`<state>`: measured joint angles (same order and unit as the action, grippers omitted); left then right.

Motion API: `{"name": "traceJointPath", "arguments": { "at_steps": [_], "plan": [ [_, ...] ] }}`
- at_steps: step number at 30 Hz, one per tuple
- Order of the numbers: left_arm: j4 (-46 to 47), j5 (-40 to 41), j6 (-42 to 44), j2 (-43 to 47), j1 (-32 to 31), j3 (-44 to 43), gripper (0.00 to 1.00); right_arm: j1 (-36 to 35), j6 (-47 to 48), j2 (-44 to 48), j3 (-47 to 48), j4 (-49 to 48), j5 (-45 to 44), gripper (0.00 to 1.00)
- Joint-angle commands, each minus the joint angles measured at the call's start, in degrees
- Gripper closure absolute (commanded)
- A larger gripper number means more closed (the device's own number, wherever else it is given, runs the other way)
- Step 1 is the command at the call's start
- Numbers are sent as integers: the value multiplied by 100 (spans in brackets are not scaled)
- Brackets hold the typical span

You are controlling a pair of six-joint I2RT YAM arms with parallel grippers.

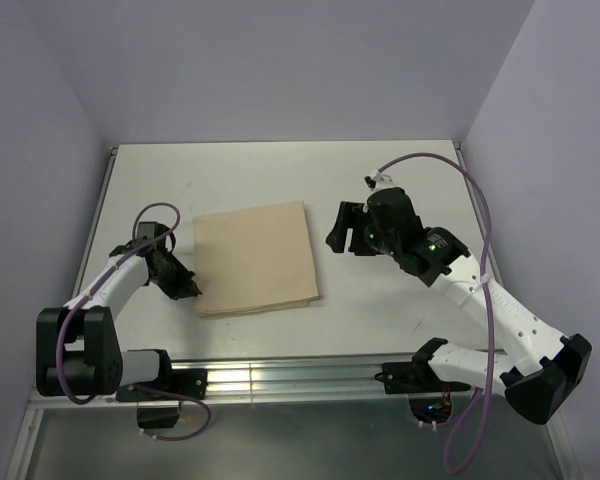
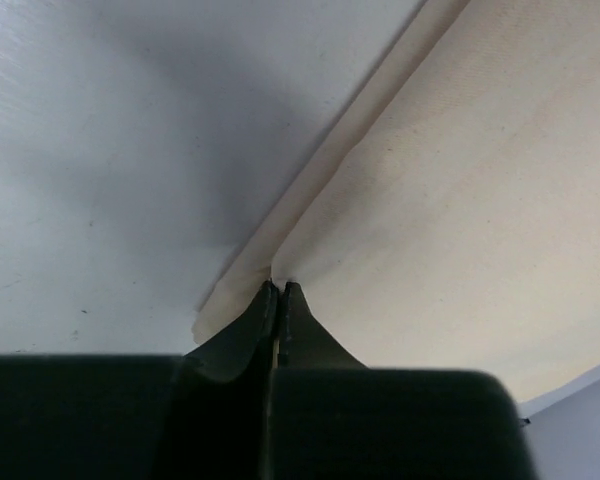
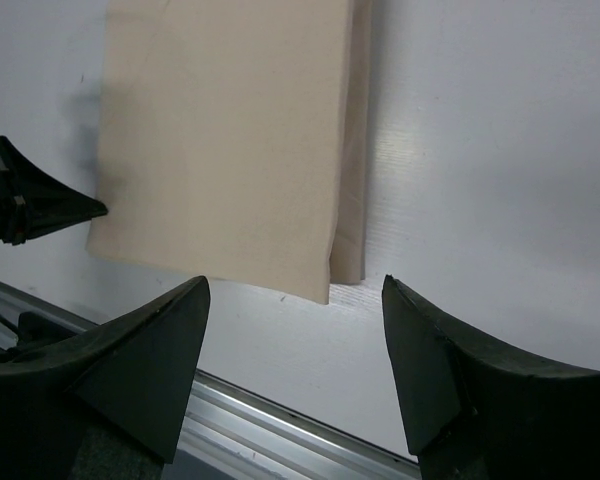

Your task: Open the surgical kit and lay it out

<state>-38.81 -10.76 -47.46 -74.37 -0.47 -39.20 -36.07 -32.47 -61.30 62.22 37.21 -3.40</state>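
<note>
**Operator:** Status of the left hand (image 1: 187,288)?

**Manual:** Closed tight, clamped on the near-left corner of the tan wrap (image 1: 255,255). Thin strip of paper visible between the fingers (image 2: 245,335) in the wrist view, with small creases fanning out from the pinch.

**Operator:** Location of the surgical kit (image 1: 270,235)?

**Manual:** Folded flat on the tabletop (image 1: 380,180), directly ahead of the left hand and beside the right hand (image 1: 342,232), on its left. Contents hidden inside the wrap.

**Operator:** State of the right hand?

**Manual:** Fingers wide apart, gripping nothing, hovering high above the table, to the right of the wrap.

**Operator:** Procedure for the step in hand?

**Manual:** Probably unfolding of the top flap.
- Confirm a pinch on the upper layer only, not the whole stack.
- Lift slightly, then carry over the wrap toward the right hand's side in a low arc.
- Avoid a steep or fast pull: risk of dragging the bundle across the tabletop or tearing the paper.
- In case of sliding, press the right hand down on the lower layers as an anchor.
</note>
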Motion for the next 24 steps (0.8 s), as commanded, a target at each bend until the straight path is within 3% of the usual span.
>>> {"name": "traceJointPath", "arguments": {
  "at_steps": [1, 5, 11, 18, 24],
  "plan": [
    [14, -407, -44, 238, -23, -131, 100, 30, 310, -101, 133, -205, 251, 23],
    [75, -865, -324, 344, -23, -412, 100, -57, 776, -478, 221, -1002, 1171, 23],
    [531, -1761, -825, 116, -23, -738, 100, -549, 1708, -1557, 790, -1910, 2158, 6],
    [935, -2210, -1344, -95, -15, -914, 100, -1435, 2201, -2860, 1617, -1937, 2159, 6],
    [1551, -2483, -1881, -341, -15, -817, 100, -1991, 2280, -3353, 1601, -2262, 1966, 8]
  ]
}}
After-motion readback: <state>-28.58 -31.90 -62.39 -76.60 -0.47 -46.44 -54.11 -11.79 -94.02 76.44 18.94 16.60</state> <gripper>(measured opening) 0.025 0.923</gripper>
